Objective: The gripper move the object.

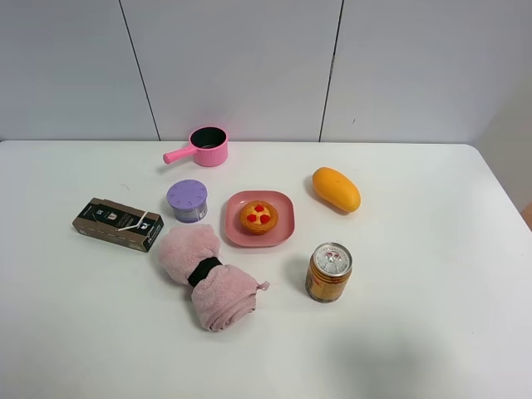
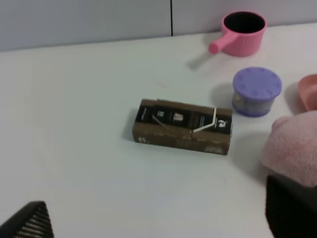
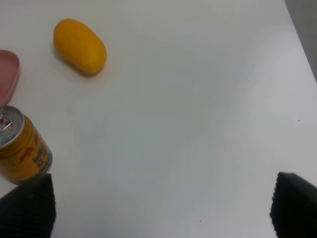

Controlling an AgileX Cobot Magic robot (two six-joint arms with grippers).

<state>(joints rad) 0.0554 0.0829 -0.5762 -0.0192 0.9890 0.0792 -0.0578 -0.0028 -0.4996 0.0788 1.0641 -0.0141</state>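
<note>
The golden-orange can (image 1: 328,273) with red markings and a silver pull-tab top stands upright on the white table, right of the pink plate. It also shows in the right wrist view (image 3: 20,151), just beyond one fingertip (image 3: 27,208). My right gripper (image 3: 161,208) is open and empty, above bare table beside the can. My left gripper (image 2: 158,220) is partly open and empty, its fingertips (image 2: 29,223) well above the table that holds a brown carton (image 2: 182,131). Neither arm shows in the exterior high view.
A pink plate (image 1: 283,235) holds a small tart (image 1: 258,217). Around it lie a lilac lidded tub (image 1: 188,200), a pink saucepan (image 1: 208,146), an orange mango (image 1: 336,189), a rolled pink towel (image 1: 206,274) and the brown carton (image 1: 117,224).
</note>
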